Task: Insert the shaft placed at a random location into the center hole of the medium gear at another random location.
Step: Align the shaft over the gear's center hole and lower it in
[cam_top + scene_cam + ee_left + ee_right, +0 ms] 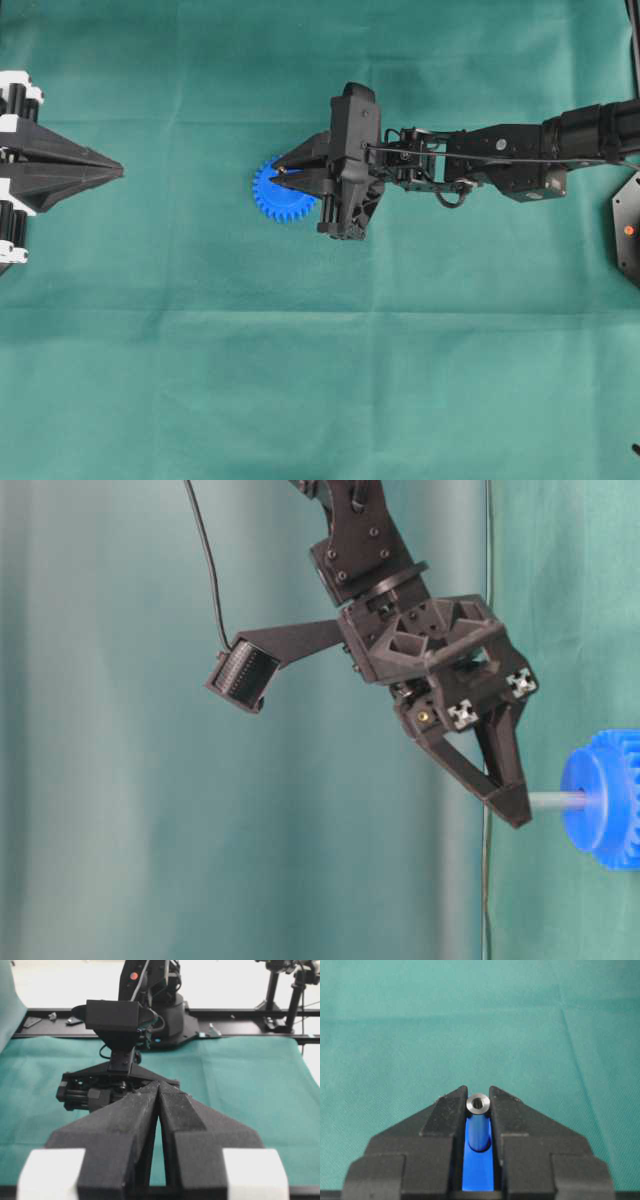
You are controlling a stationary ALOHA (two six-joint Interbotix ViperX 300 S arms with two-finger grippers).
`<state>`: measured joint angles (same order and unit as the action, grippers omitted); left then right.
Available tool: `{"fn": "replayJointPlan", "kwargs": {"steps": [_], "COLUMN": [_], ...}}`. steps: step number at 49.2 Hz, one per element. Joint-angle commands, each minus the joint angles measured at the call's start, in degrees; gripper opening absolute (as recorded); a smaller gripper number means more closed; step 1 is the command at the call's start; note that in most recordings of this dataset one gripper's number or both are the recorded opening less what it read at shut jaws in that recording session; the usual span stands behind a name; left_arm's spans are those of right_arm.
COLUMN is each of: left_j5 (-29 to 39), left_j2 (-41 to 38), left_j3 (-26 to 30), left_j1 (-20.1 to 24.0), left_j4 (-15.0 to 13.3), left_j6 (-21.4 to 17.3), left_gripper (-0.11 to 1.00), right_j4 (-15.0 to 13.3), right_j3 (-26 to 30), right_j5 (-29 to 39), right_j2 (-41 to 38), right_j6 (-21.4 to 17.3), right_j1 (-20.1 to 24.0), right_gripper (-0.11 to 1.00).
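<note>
Over the middle of the green cloth (200, 380), your right gripper (283, 170) sits above the medium gear (280, 200), its jaws closed down to a narrow gap with the shaft (478, 1127) pinched between the fingertips. In the table-level view (which appears turned on its side) the shaft (556, 801) bridges from the fingertips to the raised hub of the gear (605, 798), its lower end at the center hole, or perhaps just inside; how deep it sits you cannot tell. The right wrist view shows the top of the pin level with the finger ends and blue gear directly beneath.

The main risk, as I judge it, is tilt. The fingers hold only the upper part of the pin, so if you press down while it leans off the hole's axis, it could jam at the rim or slip in the pads. The gear lies loose on the cloth and may slide or tip under a sideways push. Opening before the pin is well seated could let it topple out.

Your left gripper (112, 172) rests well apart at the cloth's edge, jaws together on nothing, so it offers no steadying of the gear.
</note>
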<state>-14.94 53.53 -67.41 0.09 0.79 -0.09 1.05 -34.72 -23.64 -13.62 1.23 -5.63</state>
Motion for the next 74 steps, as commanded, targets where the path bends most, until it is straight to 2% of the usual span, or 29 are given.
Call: {"fn": "replayJointPlan", "kwargs": {"steps": [1,74], "left_j5": [-0.3,-0.3], "left_j2": [-0.4,-0.4], "left_j3": [1.1,1.1], "left_j1": [0.0,0.0], "left_j4": [0.1,0.1], "left_j6": [0.0,0.1], "left_gripper": [0.00,0.00], "right_j4": [0.3,0.3], "right_j3": [1.1,1.4], "right_j5": [-1.0,-2.2], "right_j2": [0.7,-2.9], "right_j6": [0.4,0.0], "right_j1": [0.1,0.1], "right_gripper": [0.14,0.14]}}
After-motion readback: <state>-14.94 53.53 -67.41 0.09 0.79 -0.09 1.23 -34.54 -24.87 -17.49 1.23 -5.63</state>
